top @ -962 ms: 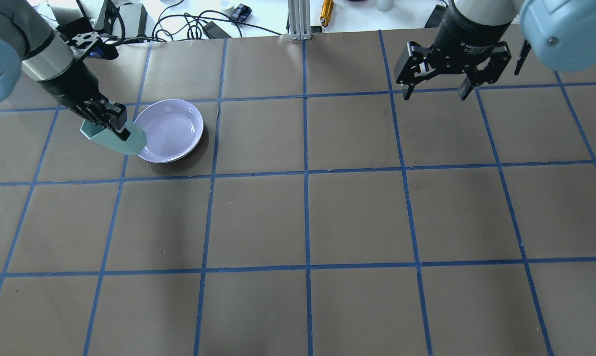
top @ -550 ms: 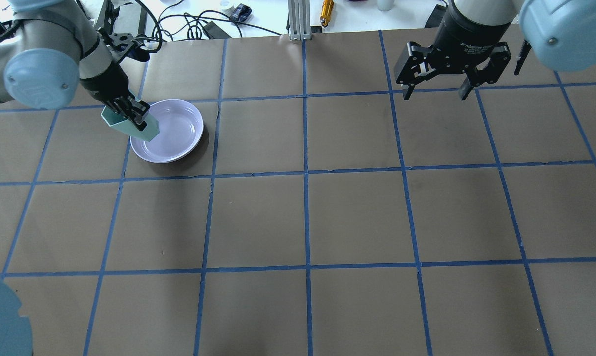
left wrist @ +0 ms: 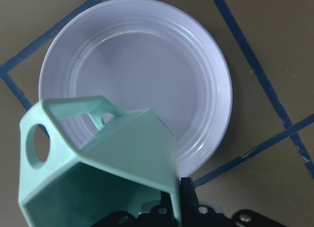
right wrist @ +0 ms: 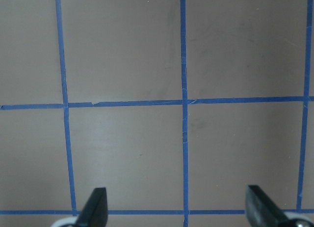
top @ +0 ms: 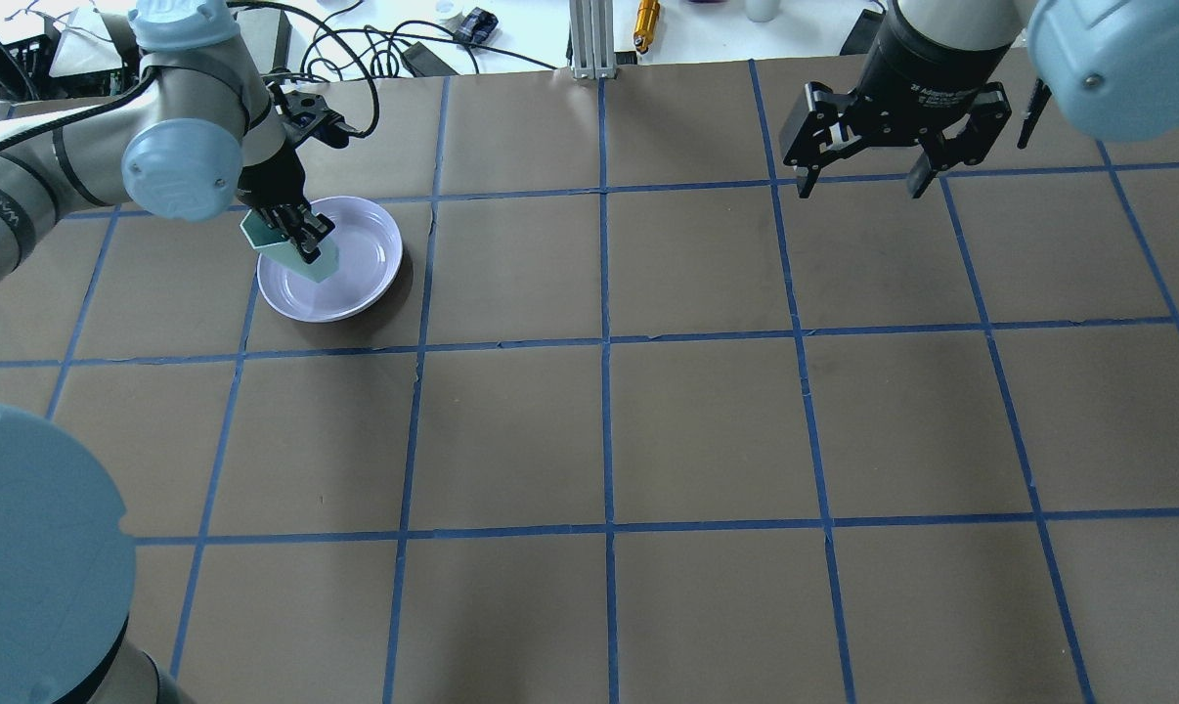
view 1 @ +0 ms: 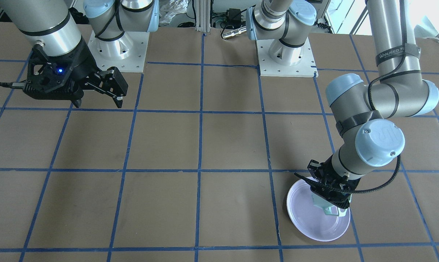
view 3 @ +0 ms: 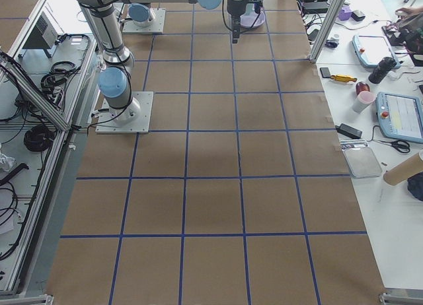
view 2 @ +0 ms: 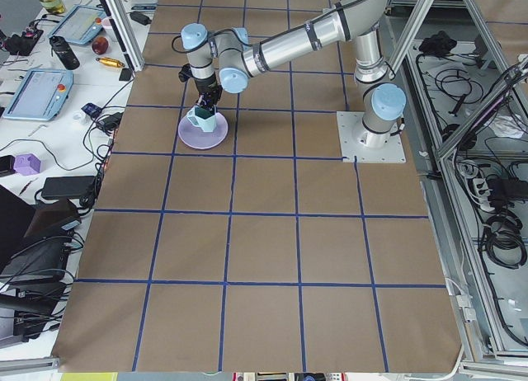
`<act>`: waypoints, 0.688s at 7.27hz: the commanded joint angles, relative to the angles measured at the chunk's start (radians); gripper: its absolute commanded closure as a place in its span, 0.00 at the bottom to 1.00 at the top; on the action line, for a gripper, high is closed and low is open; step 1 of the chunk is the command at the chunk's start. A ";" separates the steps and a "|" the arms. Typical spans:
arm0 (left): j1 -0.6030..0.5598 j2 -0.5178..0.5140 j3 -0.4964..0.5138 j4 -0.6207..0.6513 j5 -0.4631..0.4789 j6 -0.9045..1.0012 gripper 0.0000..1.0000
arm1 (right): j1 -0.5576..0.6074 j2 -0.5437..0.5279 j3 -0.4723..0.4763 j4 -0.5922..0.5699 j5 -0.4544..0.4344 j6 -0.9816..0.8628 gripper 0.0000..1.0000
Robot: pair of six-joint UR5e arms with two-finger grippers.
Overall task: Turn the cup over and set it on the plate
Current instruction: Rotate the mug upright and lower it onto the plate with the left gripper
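The left gripper [top: 299, 233] is clamped on the wall of the mint-green cup [top: 322, 264], holding it tilted over the lavender plate [top: 367, 256], seemingly for righting onto it, while the right gripper [top: 858, 186] hangs spread open, well apart.

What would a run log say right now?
left gripper: shut on mint-green faceted cup over round lavender plate | right gripper: open

Cup [top: 318, 262] in left gripper [top: 301, 235] over plate [top: 367, 262], far-left part of table [top: 648, 420]; right gripper [top: 858, 181] well apart, above far-right part.
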 commanded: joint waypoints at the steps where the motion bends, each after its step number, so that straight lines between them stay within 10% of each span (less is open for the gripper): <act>1: -0.021 -0.036 0.018 0.000 0.009 0.000 1.00 | 0.000 0.000 0.000 0.000 0.000 0.000 0.00; 5: -0.026 -0.076 0.015 0.003 0.054 -0.003 1.00 | 0.000 0.000 0.000 0.000 0.000 0.000 0.00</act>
